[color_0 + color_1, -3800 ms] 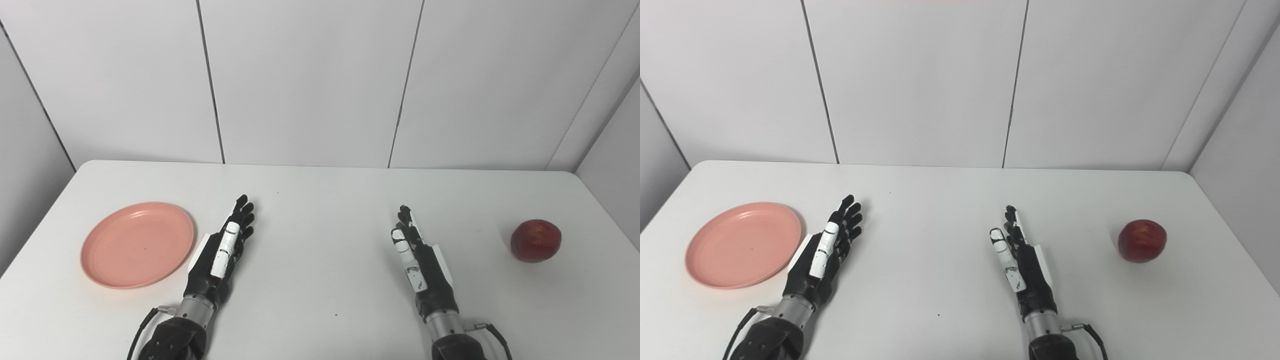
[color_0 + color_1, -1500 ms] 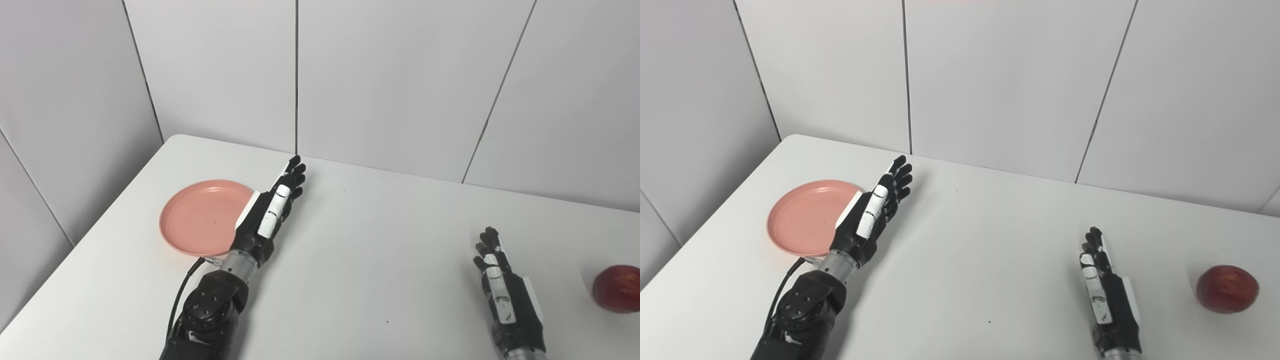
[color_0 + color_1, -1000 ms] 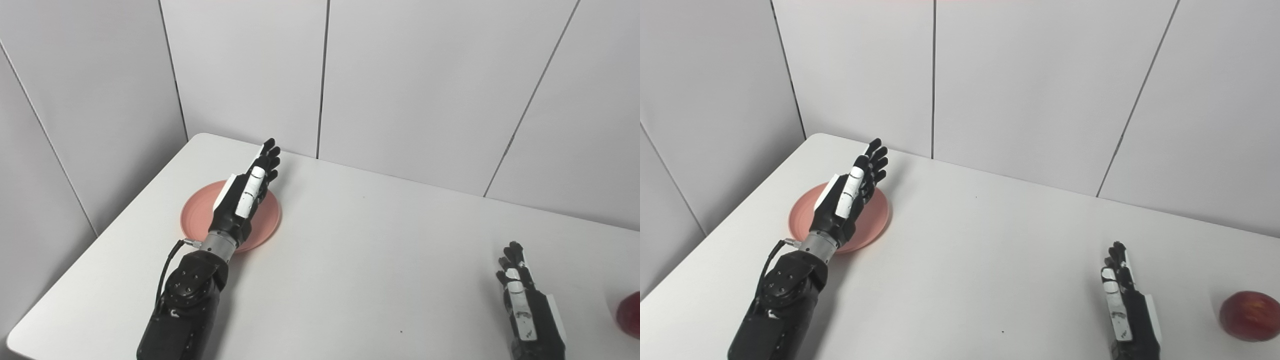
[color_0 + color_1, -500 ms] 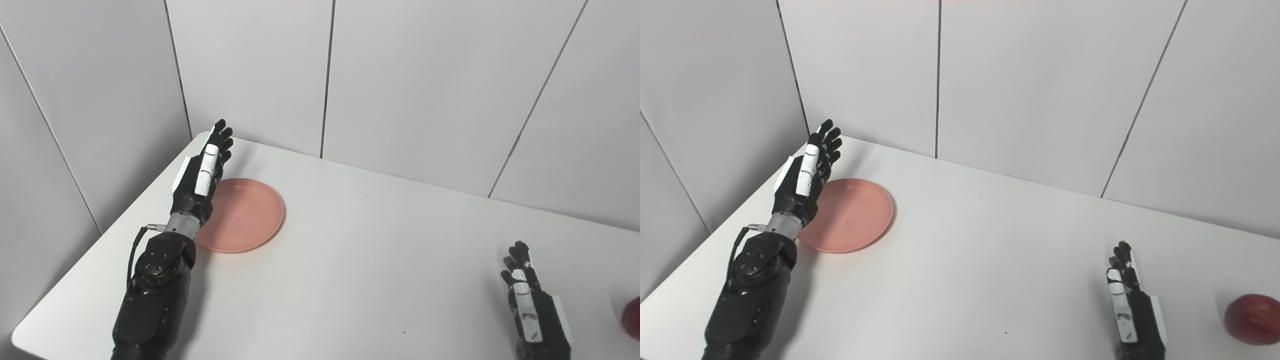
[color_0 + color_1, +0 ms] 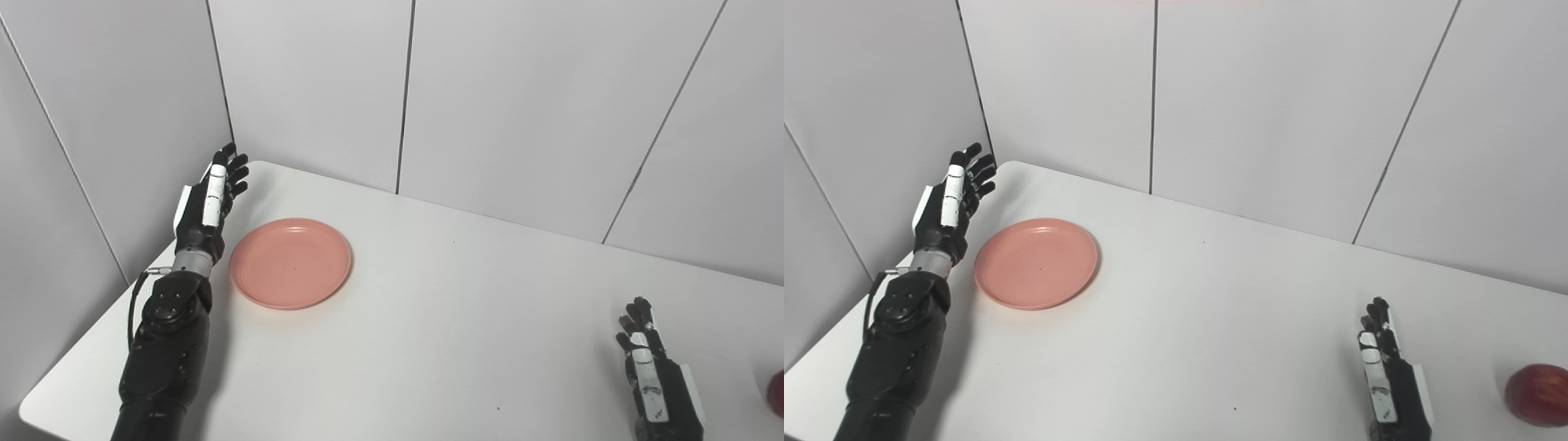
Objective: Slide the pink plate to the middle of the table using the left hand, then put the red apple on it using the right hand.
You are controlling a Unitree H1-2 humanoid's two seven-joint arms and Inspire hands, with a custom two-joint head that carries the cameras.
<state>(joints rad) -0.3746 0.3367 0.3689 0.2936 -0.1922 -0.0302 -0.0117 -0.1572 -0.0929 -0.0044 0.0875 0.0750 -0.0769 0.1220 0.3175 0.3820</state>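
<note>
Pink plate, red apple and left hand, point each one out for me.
pink plate point(image 5: 1036, 262), right eye view, centre of its dish
red apple point(image 5: 1535, 394), right eye view, its front side
left hand point(image 5: 207, 205), left eye view, back of the hand

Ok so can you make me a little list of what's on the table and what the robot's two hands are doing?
plate: pink plate, empty, lying flat near the table's left side
apple: red apple, far right on the table, not on the plate
left hand: left hand, open, raised, just left of the plate, not touching it
right hand: right hand, open, low over the table, left of the apple, holding nothing
table: white table
</note>
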